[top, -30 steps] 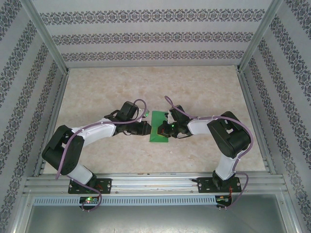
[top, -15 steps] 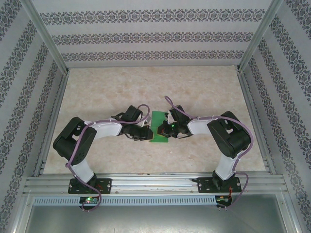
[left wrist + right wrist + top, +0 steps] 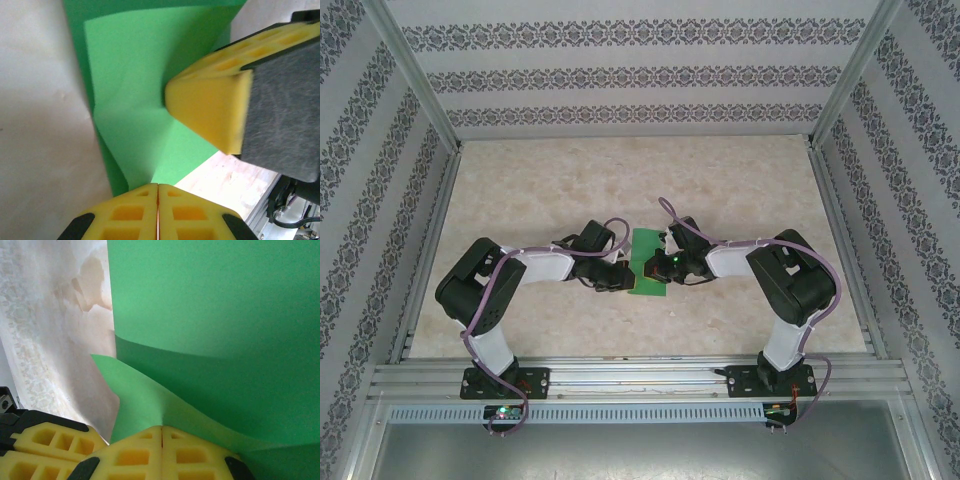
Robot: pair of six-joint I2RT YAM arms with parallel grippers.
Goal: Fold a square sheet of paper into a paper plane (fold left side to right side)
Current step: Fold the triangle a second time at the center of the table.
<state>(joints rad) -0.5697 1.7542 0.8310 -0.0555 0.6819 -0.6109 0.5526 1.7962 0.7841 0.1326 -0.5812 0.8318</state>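
Top view, left: the left arm is bent at the elbow and reaches inward along the desk (image 3: 620, 180). The left end effector (image 3: 618, 277) sits low at the left edge of the paper. In the left wrist view this end effector (image 3: 158, 190) has its yellow pads pressed together with no gap. A raised flap of paper tapers down to the pad tips; I cannot tell whether it is nipped between them.

Centre: the square sheet of paper (image 3: 645, 248) lies mid-desk between the two arms, doubled over into a narrow upright strip. Up close the sheet (image 3: 135, 75) shows a paler upper layer lifting off a darker lower one.

Right: the right end effector (image 3: 660, 266) rests on the strip from the right side. In the right wrist view it (image 3: 161, 431) is fully closed, and the green paper (image 3: 210, 300) buckles against its tip. In the left wrist view its tip dents the flap. The right arm is bent at the elbow and reaches inward to the paper.
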